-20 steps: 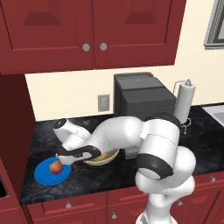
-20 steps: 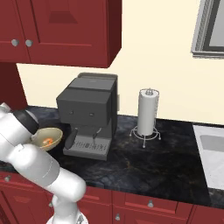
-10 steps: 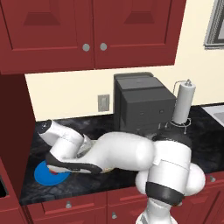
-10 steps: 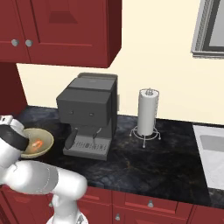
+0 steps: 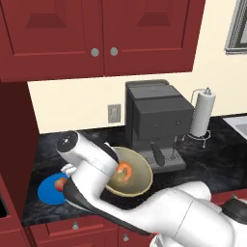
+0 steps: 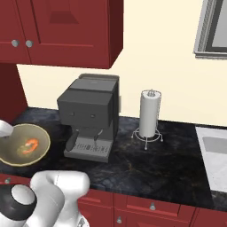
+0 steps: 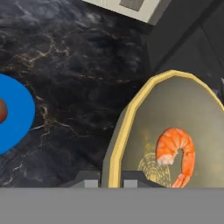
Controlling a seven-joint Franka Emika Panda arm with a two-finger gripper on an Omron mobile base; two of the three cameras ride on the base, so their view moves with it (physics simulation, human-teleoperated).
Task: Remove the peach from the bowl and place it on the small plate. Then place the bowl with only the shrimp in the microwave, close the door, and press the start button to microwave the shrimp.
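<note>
Jaws pinch the pale rim of the bowl (image 7: 175,127): in the hand view the gripper (image 7: 110,179) sits at bottom centre, one dark tip on each side of the rim edge. Bowl is tilted, apparently lifted off the counter (image 7: 78,78), at centre of the left base view, beside the grey coffee machine (image 5: 154,123). The shrimp (image 7: 177,153) lies inside, lower right of the hand view. The peach (image 5: 60,184) rests on the small plate (image 5: 48,192), lower left of the left base view.

Judgement: bowl is stiff and light, the shrimp loose and liable to slide. Rim grip suits it; level carrying advisable.
</note>
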